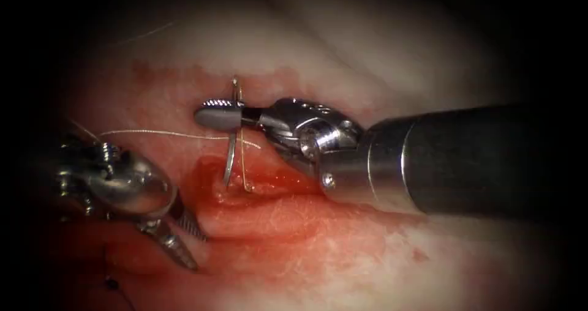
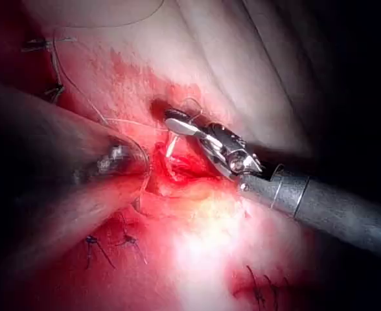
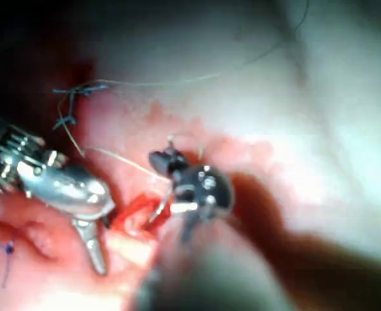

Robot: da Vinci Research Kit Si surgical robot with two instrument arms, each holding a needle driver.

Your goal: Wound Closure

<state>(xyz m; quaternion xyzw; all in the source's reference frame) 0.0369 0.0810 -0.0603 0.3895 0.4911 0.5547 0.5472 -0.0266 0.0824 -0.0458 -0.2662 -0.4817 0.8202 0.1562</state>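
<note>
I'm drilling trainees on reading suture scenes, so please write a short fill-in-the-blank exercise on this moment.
1. The right claw is shut on the ____.
2. The needle's lower end enters the ____ at the cut.
3. The left claw, with open jaws, holds ____.
4. The thread runs from the needle toward the endoscope view's ____.

Missing words: needle; tissue; nothing; left

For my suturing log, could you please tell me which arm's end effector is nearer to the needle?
Right. The right end effector is shut on the needle near its upper end, above the cut. The left end effector sits apart, lower left of it, jaws open, holding nothing.
</note>
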